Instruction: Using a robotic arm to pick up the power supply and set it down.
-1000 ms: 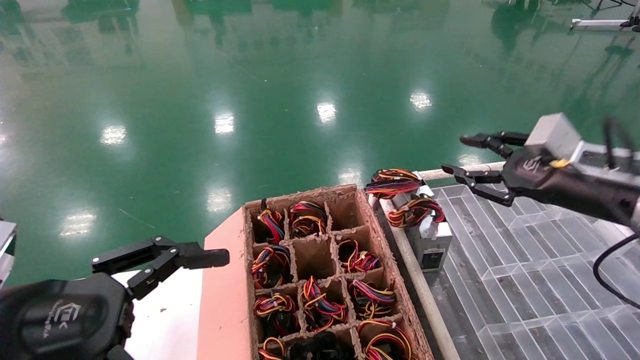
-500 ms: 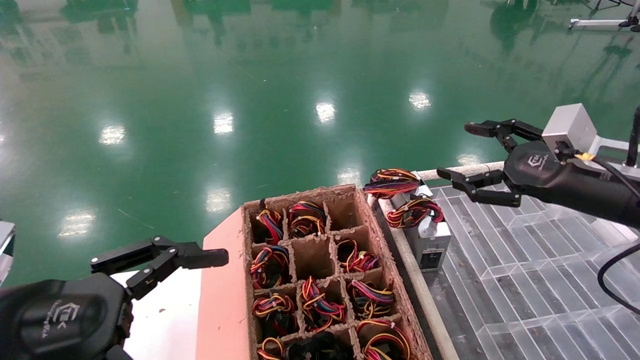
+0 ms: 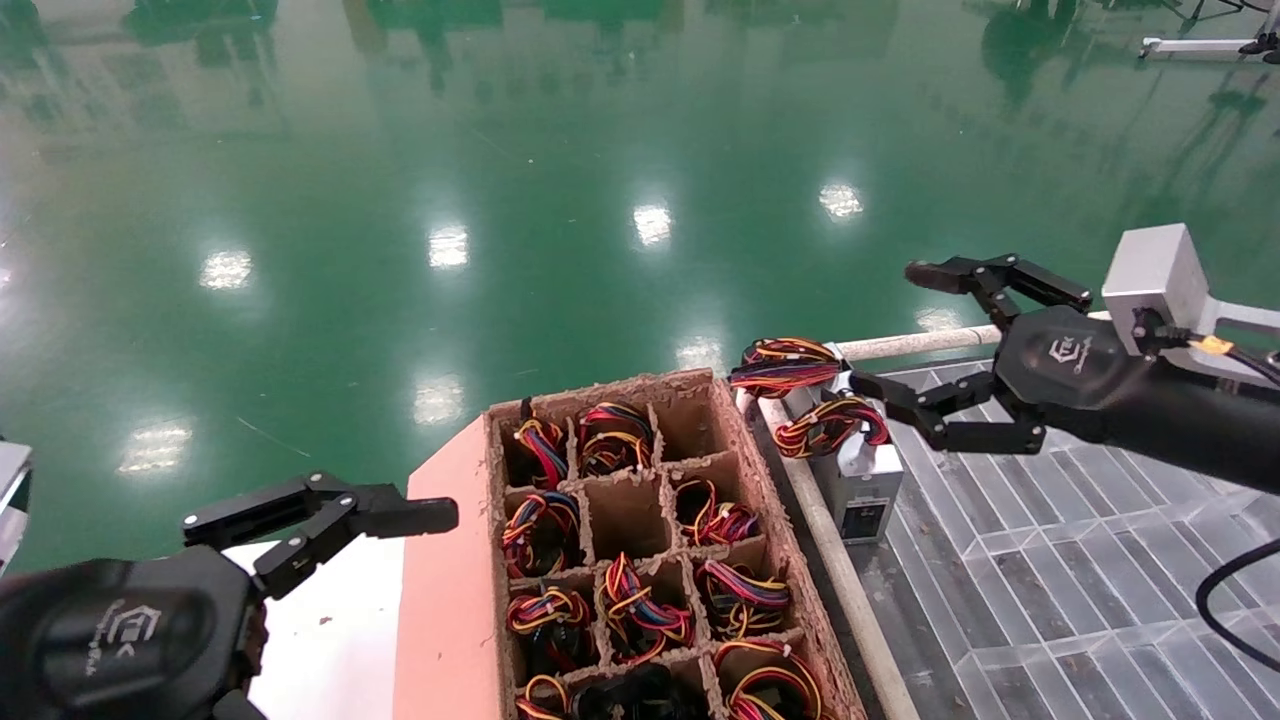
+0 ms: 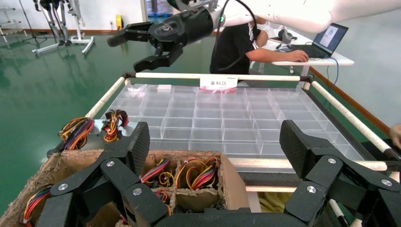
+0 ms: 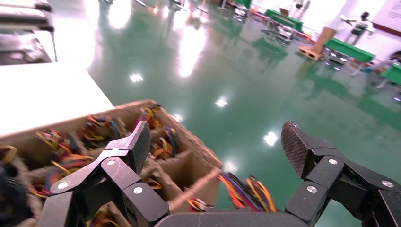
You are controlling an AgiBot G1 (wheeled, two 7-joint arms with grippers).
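The power supply [image 3: 862, 482] is a small silver box with a black socket panel, standing at the far-left corner of the clear tray. A looped red, orange and yellow wire bundle [image 3: 830, 421] tops it, also seen in the left wrist view as wire bundle [image 4: 115, 126]. My right gripper [image 3: 889, 328] hangs open just right of and above it. Its lower fingertip [image 3: 862, 385] sits close to the bundle; whether they touch is unclear. My left gripper [image 3: 320, 515] is open at the lower left, holding nothing.
A second silver box with a flatter bundle [image 3: 785, 362] stands just behind the power supply. A cardboard divider box [image 3: 760, 470] holds several wired units. The clear compartment tray [image 3: 1050, 560] has a white pipe rail [image 3: 840, 580]. A person [image 4: 236, 42] sits beyond the tray.
My right gripper has risen and moved left, bringing its lower finger beside the power supply's wire bundle. It has opened wider. The left arm has not moved.
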